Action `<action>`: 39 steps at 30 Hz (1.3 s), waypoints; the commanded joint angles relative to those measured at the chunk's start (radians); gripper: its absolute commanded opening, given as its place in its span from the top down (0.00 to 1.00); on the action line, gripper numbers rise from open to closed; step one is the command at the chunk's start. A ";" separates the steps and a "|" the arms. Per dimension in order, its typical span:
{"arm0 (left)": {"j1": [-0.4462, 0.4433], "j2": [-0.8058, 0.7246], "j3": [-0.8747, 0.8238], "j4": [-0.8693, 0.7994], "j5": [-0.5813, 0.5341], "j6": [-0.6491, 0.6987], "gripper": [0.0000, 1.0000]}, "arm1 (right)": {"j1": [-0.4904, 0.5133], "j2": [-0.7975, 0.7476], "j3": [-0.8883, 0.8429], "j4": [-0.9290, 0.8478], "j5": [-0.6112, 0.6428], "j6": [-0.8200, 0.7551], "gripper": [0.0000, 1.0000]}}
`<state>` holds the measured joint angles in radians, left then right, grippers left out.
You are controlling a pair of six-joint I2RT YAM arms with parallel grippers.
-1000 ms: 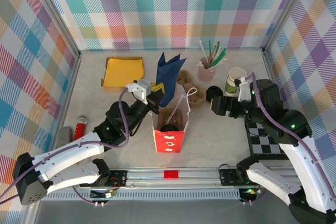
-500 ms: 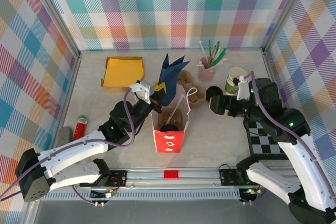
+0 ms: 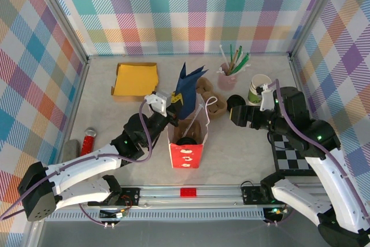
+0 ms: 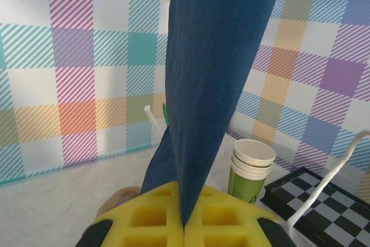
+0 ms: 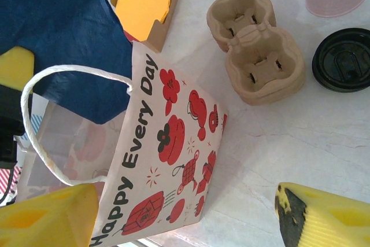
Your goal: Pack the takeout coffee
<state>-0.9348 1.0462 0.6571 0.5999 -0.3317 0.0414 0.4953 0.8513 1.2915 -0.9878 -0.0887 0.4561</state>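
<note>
The red-and-white paper bag (image 3: 188, 153) stands open at the table's middle. A round black lid (image 3: 186, 140), the takeout coffee's top, shows inside its mouth; the cup's body is hidden. My left gripper (image 3: 173, 106) hovers at the bag's back-left rim, shut on a dark blue napkin (image 3: 186, 85) that sticks upward. The left wrist view has the napkin (image 4: 214, 85) pinched between the yellow pads (image 4: 150, 218). My right gripper (image 3: 237, 117) is open to the right of the bag and apart from it. The right wrist view looks at the bag's printed side (image 5: 167, 160).
A loose black lid (image 3: 234, 101) and a cardboard cup carrier (image 3: 209, 99) lie behind the bag. A lidless cup stack (image 3: 258, 89), a pink straw holder (image 3: 227, 76) and an orange napkin box (image 3: 136, 79) stand further back. At the right lies a checkerboard (image 3: 292, 154).
The left gripper has crept toward the bag, and the blue napkin has turned more upright and edge-on. The right arm has barely moved.
</note>
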 commanded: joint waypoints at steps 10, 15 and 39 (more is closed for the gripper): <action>-0.010 -0.007 -0.043 0.061 -0.028 -0.025 0.93 | -0.008 -0.018 -0.018 0.030 -0.023 0.016 0.20; -0.011 -0.003 -0.047 0.063 -0.029 -0.024 0.76 | -0.008 -0.014 -0.017 0.029 -0.022 0.015 0.20; -0.012 -0.016 -0.022 0.012 -0.030 -0.010 0.61 | -0.008 -0.011 -0.012 0.032 -0.032 0.015 0.21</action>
<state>-0.9356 1.0462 0.6243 0.6033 -0.3538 0.0231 0.4953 0.8471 1.2770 -0.9798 -0.1001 0.4610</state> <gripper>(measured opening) 0.385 0.792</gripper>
